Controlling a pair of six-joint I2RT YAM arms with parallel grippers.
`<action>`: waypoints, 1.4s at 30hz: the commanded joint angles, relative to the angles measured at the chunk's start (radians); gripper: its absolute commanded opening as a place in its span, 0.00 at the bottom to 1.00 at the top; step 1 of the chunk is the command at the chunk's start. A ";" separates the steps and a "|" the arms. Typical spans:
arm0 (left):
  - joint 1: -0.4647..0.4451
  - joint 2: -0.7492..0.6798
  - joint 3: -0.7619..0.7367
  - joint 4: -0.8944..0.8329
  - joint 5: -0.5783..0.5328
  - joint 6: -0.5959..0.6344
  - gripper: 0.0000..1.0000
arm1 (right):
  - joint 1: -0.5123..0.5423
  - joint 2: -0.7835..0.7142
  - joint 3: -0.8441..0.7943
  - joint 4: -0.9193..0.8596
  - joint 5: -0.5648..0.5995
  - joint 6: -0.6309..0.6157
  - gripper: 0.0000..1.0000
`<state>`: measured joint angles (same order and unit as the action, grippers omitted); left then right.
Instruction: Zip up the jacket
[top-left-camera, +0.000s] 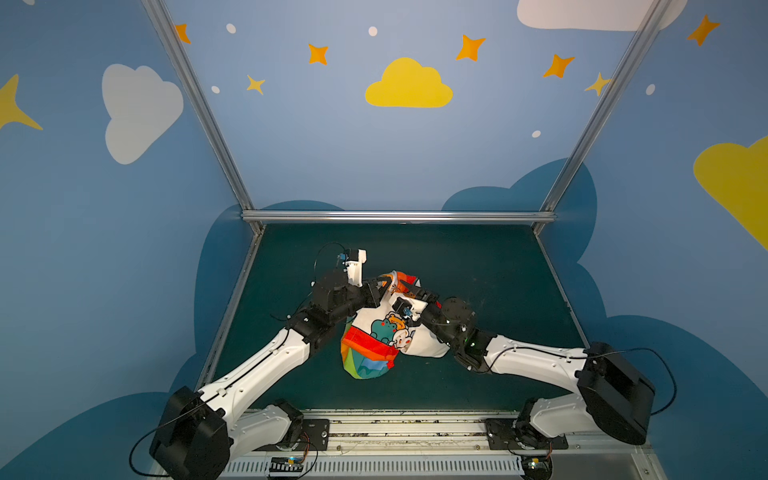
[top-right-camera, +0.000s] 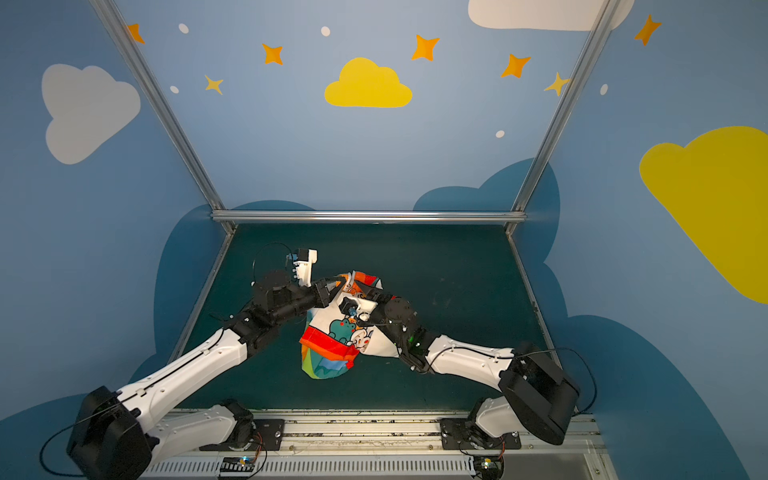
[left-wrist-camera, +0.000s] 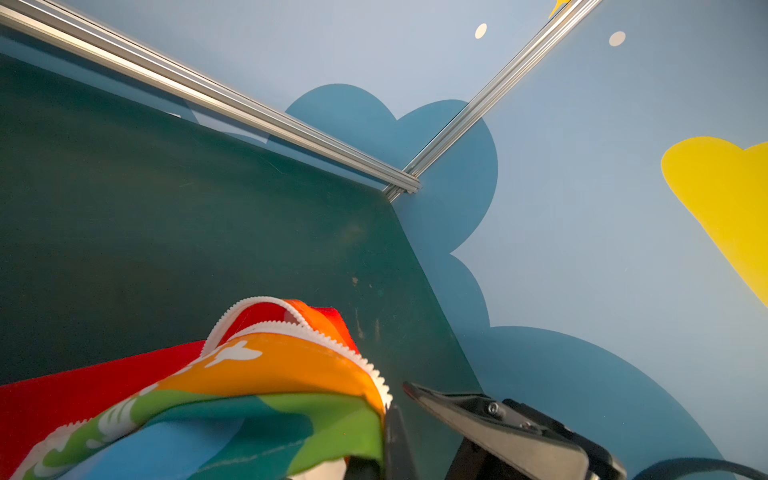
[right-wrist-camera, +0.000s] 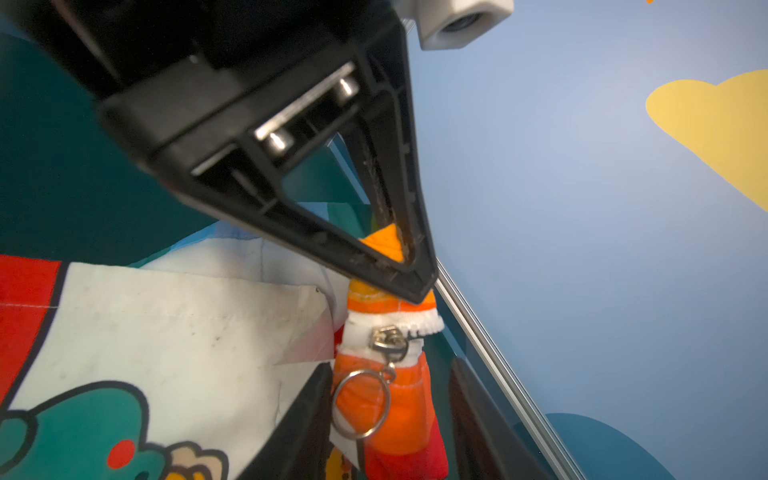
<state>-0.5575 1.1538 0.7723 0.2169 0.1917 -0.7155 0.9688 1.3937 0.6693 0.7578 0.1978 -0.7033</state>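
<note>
At mid-mat (top-left-camera: 478, 270) in both top views, holding up the jacket (top-left-camera: 365, 349) by its far edge with the left gripper (top-left-camera: 387, 286), meeting the right gripper (top-left-camera: 409, 289) there. From the left wrist, clamping tight on the orange edge by the zipper teeth (left-wrist-camera: 332, 340). From the right wrist, straddling the ringed pull (right-wrist-camera: 388, 340) with the right gripper (right-wrist-camera: 386, 370) parted, gripping nothing; pinching orange cloth just beyond with the left gripper (right-wrist-camera: 409, 274).

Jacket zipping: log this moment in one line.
left tool: shut on rainbow-striped child's jacket | right tool: open, astride metal ring zipper pull | pull not yet gripped
</note>
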 joint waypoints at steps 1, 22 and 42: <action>-0.004 0.003 0.034 0.000 0.014 0.004 0.03 | 0.004 -0.031 0.009 0.005 0.006 0.024 0.46; -0.003 0.013 0.035 0.001 0.018 -0.002 0.03 | 0.002 -0.063 -0.035 -0.022 0.006 0.045 0.39; -0.004 0.020 0.034 0.011 0.021 -0.003 0.03 | 0.001 -0.084 -0.033 -0.048 0.012 0.041 0.30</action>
<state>-0.5575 1.1652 0.7830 0.2169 0.1955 -0.7162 0.9699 1.3243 0.6422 0.7128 0.1989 -0.6628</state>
